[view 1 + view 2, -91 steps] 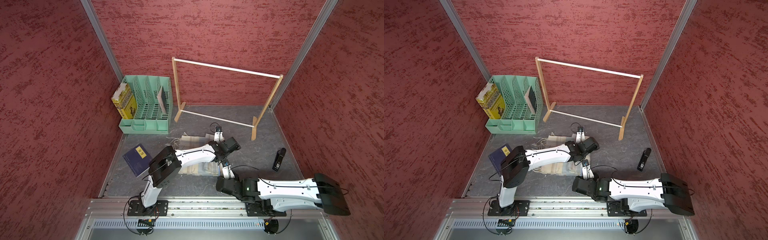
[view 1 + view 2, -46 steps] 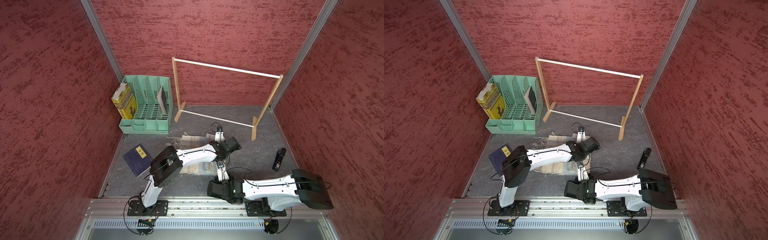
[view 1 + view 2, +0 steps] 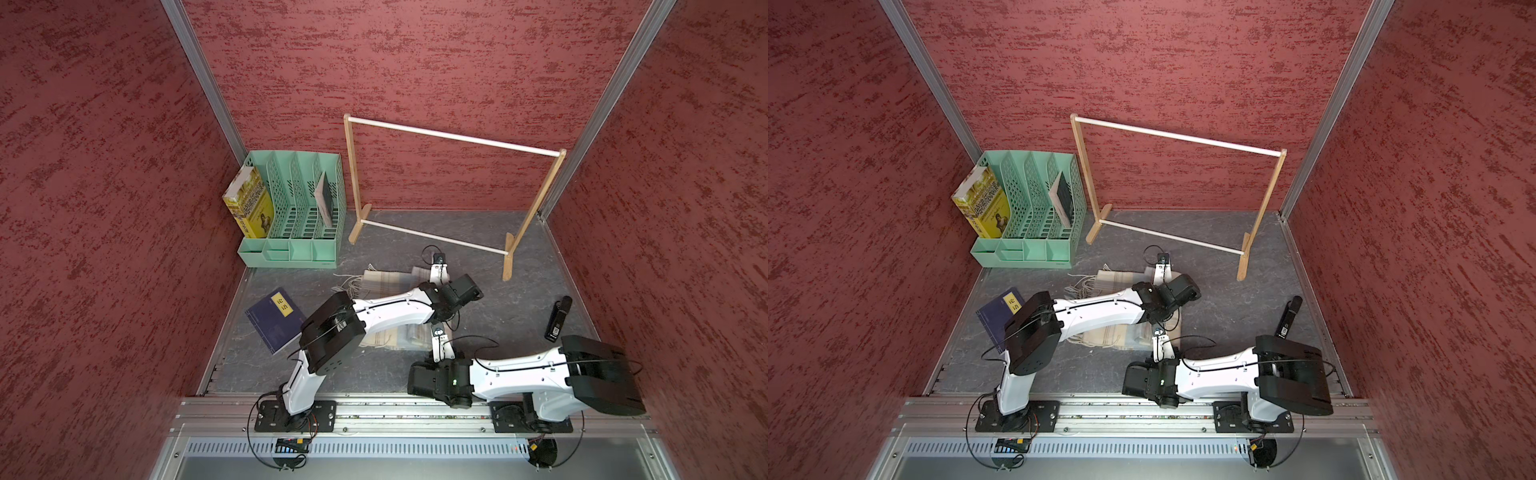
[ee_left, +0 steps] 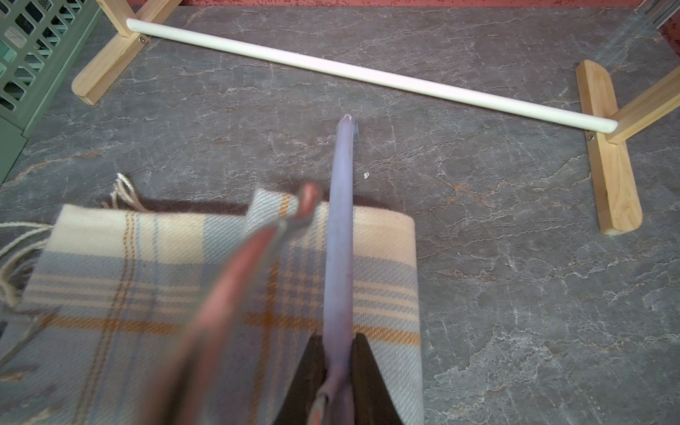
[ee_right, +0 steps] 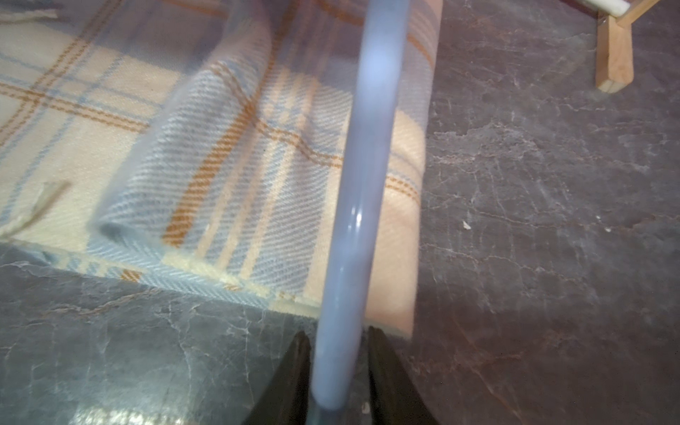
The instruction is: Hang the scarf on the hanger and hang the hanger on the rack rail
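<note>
Holding the hanger [image 4: 340,220] with my left gripper [image 4: 336,342] clamped on its bar, I have the right gripper [image 5: 338,342] straddling another stretch (clamped or not, I cannot tell). The scarf [image 3: 386,279] lies on the table [image 3: 519,299], mid-frame in both top views, beneath the hanger. Next, I judge: free one gripper and thread cloth over the bar.

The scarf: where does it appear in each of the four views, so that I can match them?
In a top view: the scarf lies mid-floor, partly under the left arm.
In a top view: the scarf, same spot, before the wooden rack.
Left wrist: the scarf fills the foreground beneath the hanger.
Right wrist: the scarf, close up, beneath the hanger.
Shared landmark: the wooden rack.
</note>
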Available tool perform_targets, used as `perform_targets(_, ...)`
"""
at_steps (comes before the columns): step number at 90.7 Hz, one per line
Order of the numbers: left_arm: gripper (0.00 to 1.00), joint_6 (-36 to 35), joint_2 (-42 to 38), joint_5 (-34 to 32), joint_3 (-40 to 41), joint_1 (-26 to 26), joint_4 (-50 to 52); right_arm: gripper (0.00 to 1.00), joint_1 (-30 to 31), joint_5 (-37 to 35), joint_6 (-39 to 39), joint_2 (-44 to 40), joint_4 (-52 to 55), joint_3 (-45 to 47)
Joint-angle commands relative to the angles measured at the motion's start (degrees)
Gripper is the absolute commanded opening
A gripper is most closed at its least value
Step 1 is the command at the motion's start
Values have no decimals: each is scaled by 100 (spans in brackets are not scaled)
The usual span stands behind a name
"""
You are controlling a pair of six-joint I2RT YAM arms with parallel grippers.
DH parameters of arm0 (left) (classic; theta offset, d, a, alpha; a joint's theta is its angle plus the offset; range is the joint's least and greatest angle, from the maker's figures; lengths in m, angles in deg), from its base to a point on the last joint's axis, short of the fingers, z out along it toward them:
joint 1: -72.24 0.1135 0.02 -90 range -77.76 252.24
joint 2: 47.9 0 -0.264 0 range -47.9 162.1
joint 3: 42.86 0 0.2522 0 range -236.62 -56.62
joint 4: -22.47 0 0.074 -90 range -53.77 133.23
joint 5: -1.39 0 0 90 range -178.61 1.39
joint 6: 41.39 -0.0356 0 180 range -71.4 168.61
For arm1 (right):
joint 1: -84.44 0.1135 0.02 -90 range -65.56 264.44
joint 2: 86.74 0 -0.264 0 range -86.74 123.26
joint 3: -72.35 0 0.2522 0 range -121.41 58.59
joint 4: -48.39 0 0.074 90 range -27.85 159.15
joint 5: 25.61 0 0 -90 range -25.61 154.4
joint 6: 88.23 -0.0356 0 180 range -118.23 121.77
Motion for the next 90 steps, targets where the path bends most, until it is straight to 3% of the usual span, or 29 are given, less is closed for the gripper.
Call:
perform_targets(1, 0, -71, 142, 360, 46, -49, 99, 26, 59, -188, -192, 5, 209, -58)
perform_targets(9, 0, -72, 150, 373, 46, -50, 95, 17, 59, -220, -223, -42, 229, -36)
perform_targets(15, 0, -66, 160, 366, 46, -45, 97, 0, 52, -244, -233, -60, 229, -27)
perform_targets(27, 2, -89, 159, 384, 18, -35, 112, 0, 59, -292, -256, -48, 255, -32)
perform_targets(36, 25, -157, 104, 430, -71, 4, 348, 0, 59, -331, -314, -47, 289, -16)
perform_targets(48, 84, -225, -418, 70, -39, 36, 874, 0, 51, -347, -415, -65, 342, 34)
perform_targets(56, 99, -365, -878, -61, 81, 37, 1168, 0, 54, -362, -455, -51, 342, 71)
perform_targets(72, 100, -625, -2071, 72, 642, -18, 1229, 0, 57, -365, -496, -29, 370, 91)
perform_targets(90, 100, -861, -3196, 677, 1291, -11, 937, 0, 51, -356, -629, -13, 452, 148)
